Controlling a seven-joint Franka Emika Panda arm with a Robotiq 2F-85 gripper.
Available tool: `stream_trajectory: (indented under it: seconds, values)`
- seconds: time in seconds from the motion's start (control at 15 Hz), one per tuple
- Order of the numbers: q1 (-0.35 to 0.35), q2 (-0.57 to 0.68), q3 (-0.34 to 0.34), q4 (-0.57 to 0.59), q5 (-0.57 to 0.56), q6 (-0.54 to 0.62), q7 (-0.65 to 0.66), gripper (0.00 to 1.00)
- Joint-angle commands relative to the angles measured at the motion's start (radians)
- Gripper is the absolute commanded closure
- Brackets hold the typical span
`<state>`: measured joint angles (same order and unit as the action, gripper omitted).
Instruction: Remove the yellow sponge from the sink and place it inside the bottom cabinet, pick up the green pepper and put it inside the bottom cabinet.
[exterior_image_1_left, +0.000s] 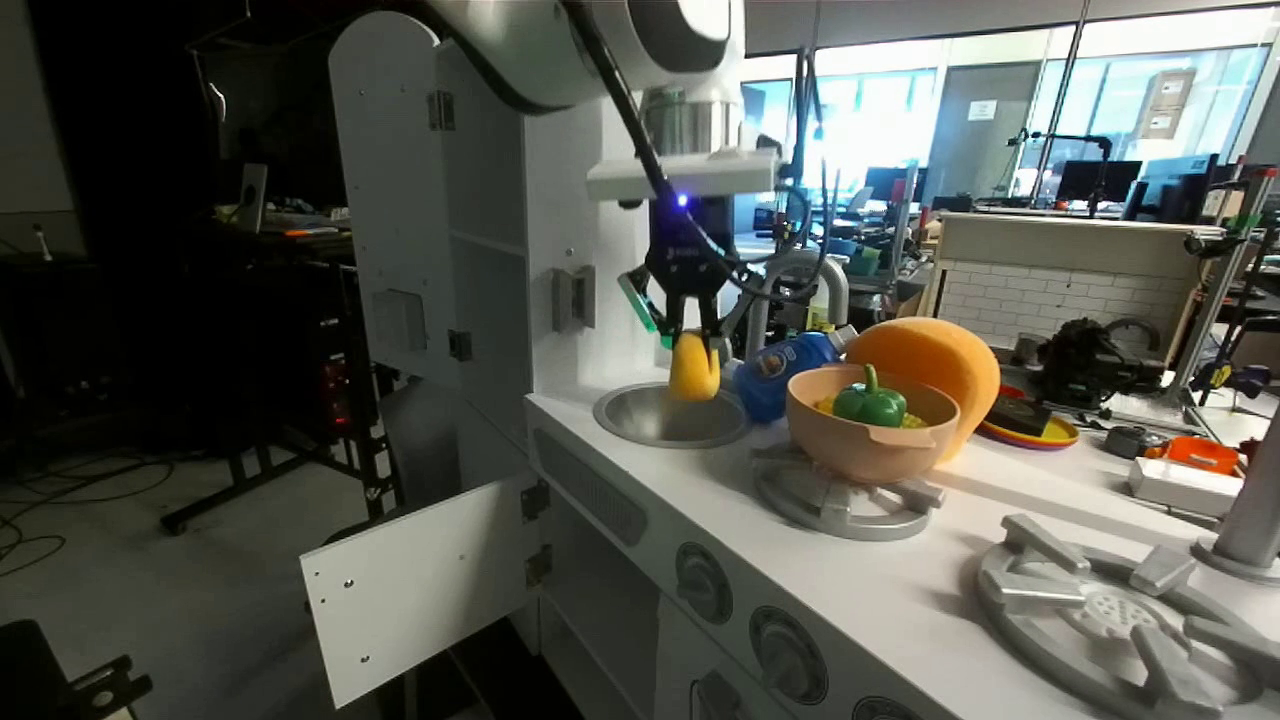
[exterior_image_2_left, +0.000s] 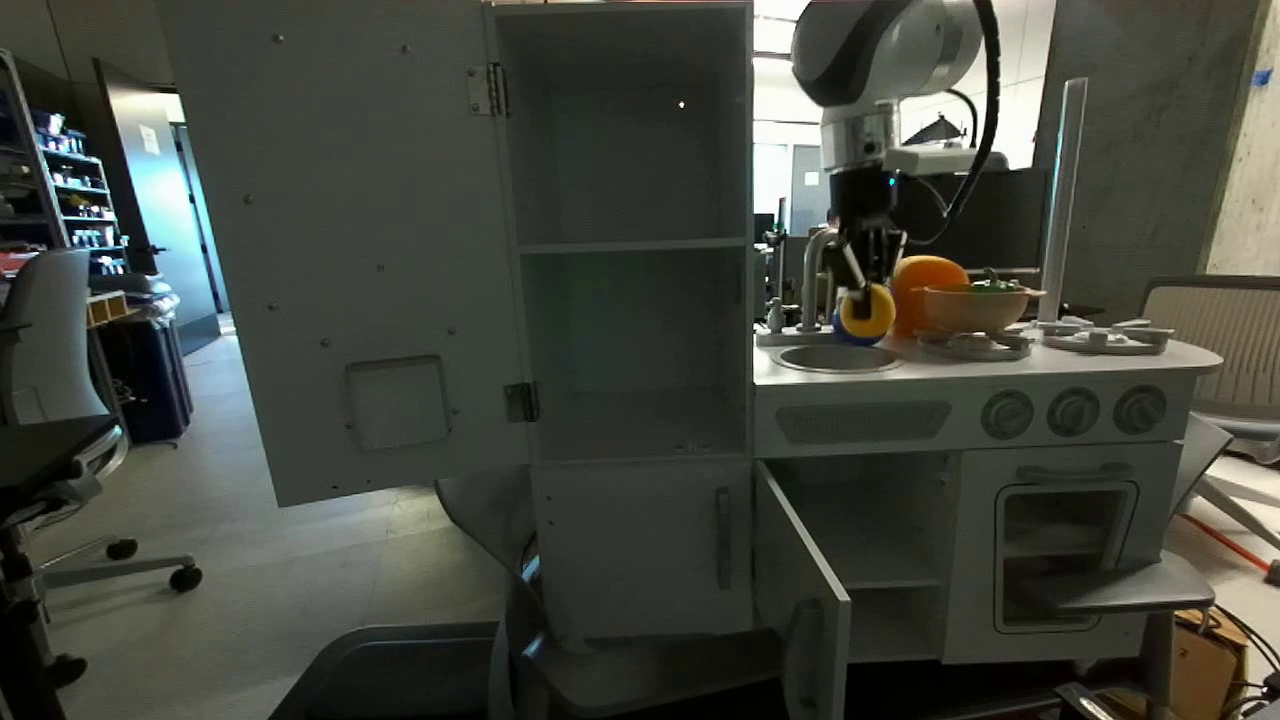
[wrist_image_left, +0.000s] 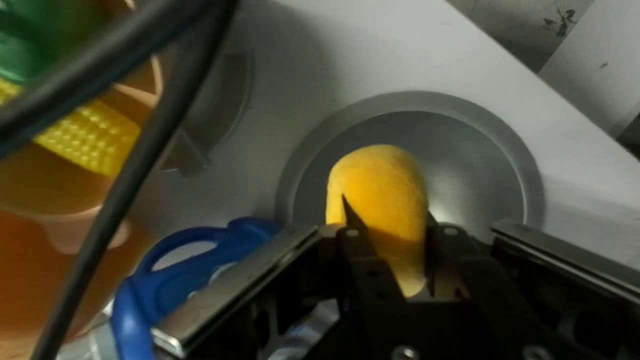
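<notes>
My gripper (exterior_image_1_left: 695, 335) is shut on the yellow sponge (exterior_image_1_left: 693, 375), which hangs down from the fingertips. The sponge also shows in an exterior view (exterior_image_2_left: 872, 312) and in the wrist view (wrist_image_left: 382, 185), between the fingers. It is above the round grey sink (exterior_image_1_left: 640, 418), apart from it. The green pepper (exterior_image_1_left: 868, 404) sits in a pink bowl; part of it shows blurred in the wrist view (wrist_image_left: 65, 30). The bottom cabinet (exterior_image_2_left: 875, 520) under the sink has its door (exterior_image_2_left: 805, 590) swung open. A shelf divides its inside.
The pink bowl (exterior_image_1_left: 870, 450), also holding yellow corn (wrist_image_left: 95, 137), stands on a burner. A blue bottle (exterior_image_1_left: 770, 378), a large orange object (exterior_image_1_left: 935, 360) and a faucet (exterior_image_1_left: 835, 290) are close to the sink. The tall cabinet (exterior_image_2_left: 630, 350) beside it has its upper door (exterior_image_2_left: 370, 240) open.
</notes>
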<state>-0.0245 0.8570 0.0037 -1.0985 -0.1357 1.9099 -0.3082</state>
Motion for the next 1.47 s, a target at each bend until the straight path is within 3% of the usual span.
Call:
stream_trajectory:
  seconds: [0.0,0.6,1.07,1.4]
  values:
    - [-0.026,-0.149,0.010,-0.085,-0.005,-0.076,-0.085,0.94]
    - [-0.086,-0.455,0.013,-0.549,0.050,0.054,-0.134,0.94]
    - [-0.104,-0.593,-0.005,-0.955,0.084,0.375,-0.082,0.94]
    - [-0.092,-0.675,-0.012,-1.264,0.070,0.687,-0.013,0.94]
